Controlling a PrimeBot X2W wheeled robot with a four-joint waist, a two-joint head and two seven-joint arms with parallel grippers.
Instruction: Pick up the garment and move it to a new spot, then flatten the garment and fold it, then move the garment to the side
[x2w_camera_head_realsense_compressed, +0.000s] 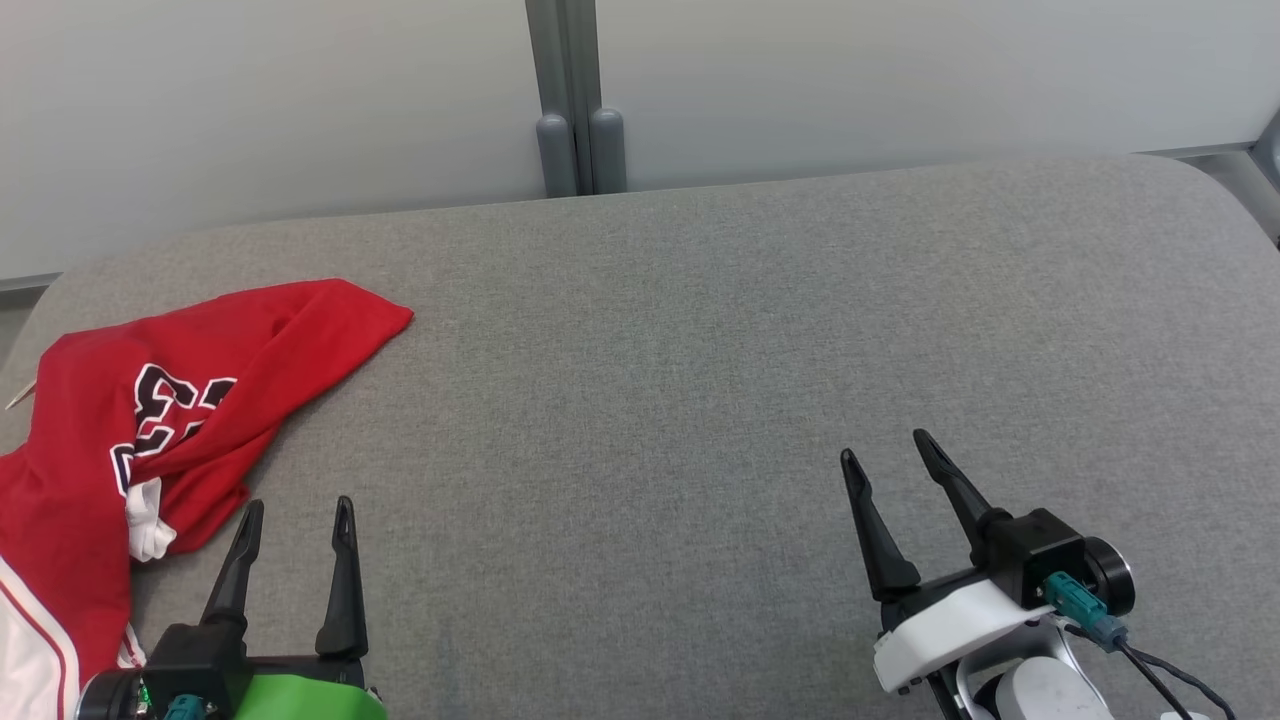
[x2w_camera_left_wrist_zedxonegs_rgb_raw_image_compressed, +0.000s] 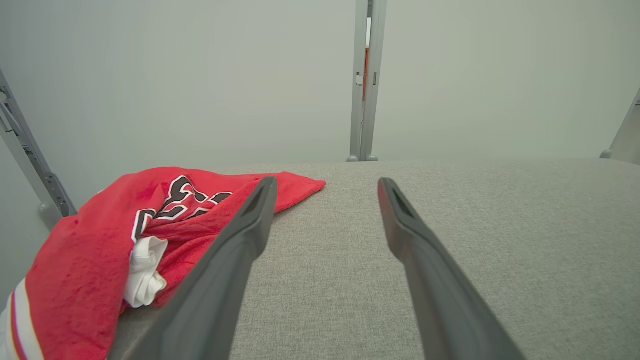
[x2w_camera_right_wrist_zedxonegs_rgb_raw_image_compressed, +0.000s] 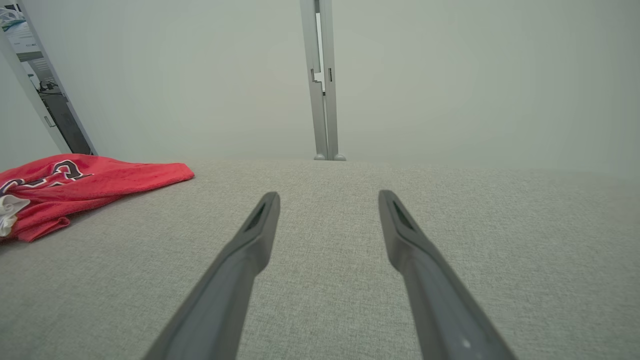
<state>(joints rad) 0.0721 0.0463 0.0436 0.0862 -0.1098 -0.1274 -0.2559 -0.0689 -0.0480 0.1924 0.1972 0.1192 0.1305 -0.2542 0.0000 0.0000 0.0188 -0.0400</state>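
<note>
In the head view, the red garment (x2w_camera_head_realsense_compressed: 150, 420) is being shown lying crumpled at the left end of the grey padded surface (x2w_camera_head_realsense_compressed: 700, 400), running out of frame at the lower left. The left gripper (x2w_camera_head_realsense_compressed: 299, 503) is being held just beside its near edge, jaws spread wide, with nothing between them. The right gripper (x2w_camera_head_realsense_compressed: 885, 445) is being held well apart from the cloth, over bare surface on the right, equally wide and empty.

In the left wrist view, the cloth is being framed to the left of the fingers, and one finger is being overlapped with a red fold. No contact is being made. The pick-up is being judged as not yet begun. A sound grasp is likely being favoured by a low leftward swing, so that a thick bunched fold is being pinched, not a single loose layer.

In the right wrist view, the garment is being shown far off to the left. A long reach across is probably being called for if both arms are to lift it together.
</note>
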